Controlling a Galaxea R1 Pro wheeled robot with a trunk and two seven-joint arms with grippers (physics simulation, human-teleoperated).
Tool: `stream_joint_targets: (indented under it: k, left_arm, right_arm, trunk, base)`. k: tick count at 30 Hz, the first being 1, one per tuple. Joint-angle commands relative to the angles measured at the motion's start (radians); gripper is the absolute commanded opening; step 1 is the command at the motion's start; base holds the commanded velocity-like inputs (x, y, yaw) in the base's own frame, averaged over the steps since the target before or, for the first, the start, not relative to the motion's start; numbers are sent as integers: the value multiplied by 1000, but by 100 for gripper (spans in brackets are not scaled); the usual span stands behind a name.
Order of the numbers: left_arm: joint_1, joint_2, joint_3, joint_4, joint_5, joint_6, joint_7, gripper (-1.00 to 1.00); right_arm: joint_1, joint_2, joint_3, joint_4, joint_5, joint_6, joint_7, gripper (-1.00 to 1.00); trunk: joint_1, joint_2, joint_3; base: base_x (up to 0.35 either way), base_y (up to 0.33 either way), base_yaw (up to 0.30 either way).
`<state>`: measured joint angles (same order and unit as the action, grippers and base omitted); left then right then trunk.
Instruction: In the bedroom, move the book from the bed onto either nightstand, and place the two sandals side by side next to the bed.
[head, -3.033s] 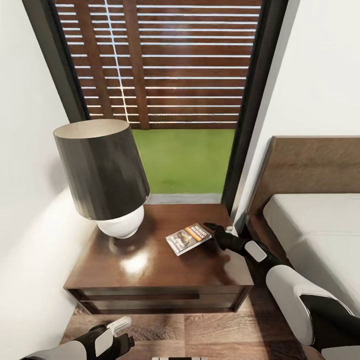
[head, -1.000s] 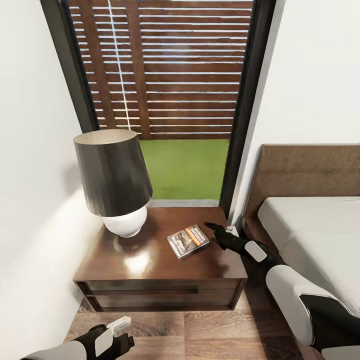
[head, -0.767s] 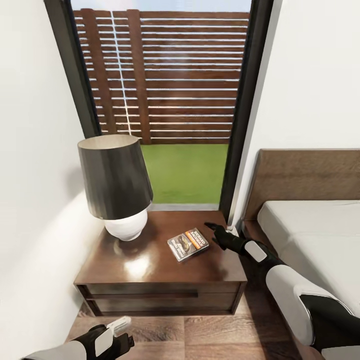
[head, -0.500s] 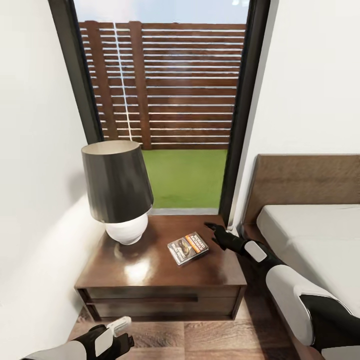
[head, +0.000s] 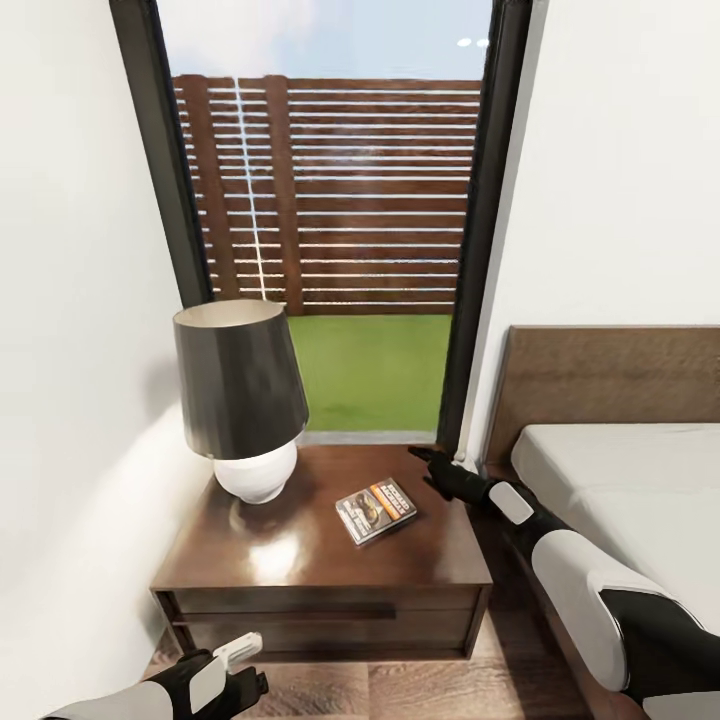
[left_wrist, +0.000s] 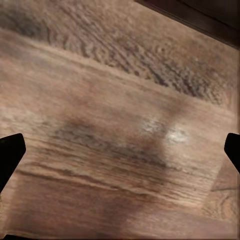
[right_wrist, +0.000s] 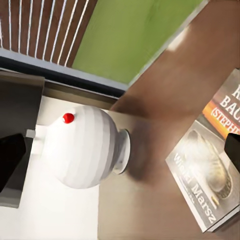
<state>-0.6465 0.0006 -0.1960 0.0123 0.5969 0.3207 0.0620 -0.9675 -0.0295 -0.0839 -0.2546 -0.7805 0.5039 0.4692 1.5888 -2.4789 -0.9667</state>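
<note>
The right gripper (head: 425, 462) is seen in the head view over the nightstand's (head: 300, 570) right rear corner, just beside the book (head: 376, 509) but apart from it. In the right wrist view its two dark fingertips (right_wrist: 10, 159) sit at opposite edges with a wide gap between them: jaws spread, nothing held.

The left gripper (head: 255, 684) is low, in front of the nightstand, over the plank floor (left_wrist: 115, 130). In the left wrist view its fingertips (left_wrist: 11, 150) are likewise far apart, with bare boards between; nothing is grasped.

The book lies flat on the nightstand top, right of centre, turned at an angle, cover up. In the right wrist view part of its cover (right_wrist: 210, 165) is seen close to the lamp (head: 240, 400) base (right_wrist: 85, 150), with a strip of bare wood between them.

The lamp takes up the left rear of the top. The front edge of the top is bare. The nightstand is set between the white left wall (head: 60, 400) and the bed (head: 620, 480), whose headboard stands against the rear wall. The right forearm reaches in over the edge of the bed. A black-framed window (head: 330, 200) is behind the nightstand, with fence slats and grass beyond.
</note>
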Motion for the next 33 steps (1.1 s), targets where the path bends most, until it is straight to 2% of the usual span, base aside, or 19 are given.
stream_joint_targets:
  k: [1, 2, 6, 8, 13, 24, 33]
  left_arm:
    - [-1, 0, -8, 1, 11, 3, 2, 100]
    - [-1, 1, -8, 1, 11, 4, 2, 100]
    - [-1, 1, -8, 3, 11, 4, 2, 100]
    - [-1, 1, -8, 4, 11, 4, 2, 100]
    - [-1, 2, -8, 6, 11, 4, 2, 100]
    - [-1, 3, -9, 17, 10, 7, 2, 100]
    - [2, 3, -10, 27, 10, 7, 2, 100]
  right_arm:
    - [0, 0, -8, 0, 8, 8, 1, 100]
    - [0, 0, -9, 0, 38, 7, 1, 100]
    - [0, 0, -9, 0, 86, 1, 1, 100]
    - [0, 0, -10, 0, 127, -5, 2, 100]
    - [0, 0, -10, 0, 155, -10, 2, 100]
    - [1, 0, -10, 0, 169, -9, -2, 100]
    - [3, -1, -10, 0, 246, -9, 7, 100]
  trunk:
    - [-4, 7, 2]
    - [-8, 14, 5]
    - [-23, 42, 18]
    - [-31, 56, 24]
    - [-50, 91, 40]
    - [-92, 168, 74]
    - [-127, 231, 103]
  base:
    - [0, 0, 0]
    - [0, 0, 0]
    - [0, 0, 0]
    - [0, 0, 0]
    - [0, 0, 0]
    - [0, 0, 0]
    - [0, 0, 0]
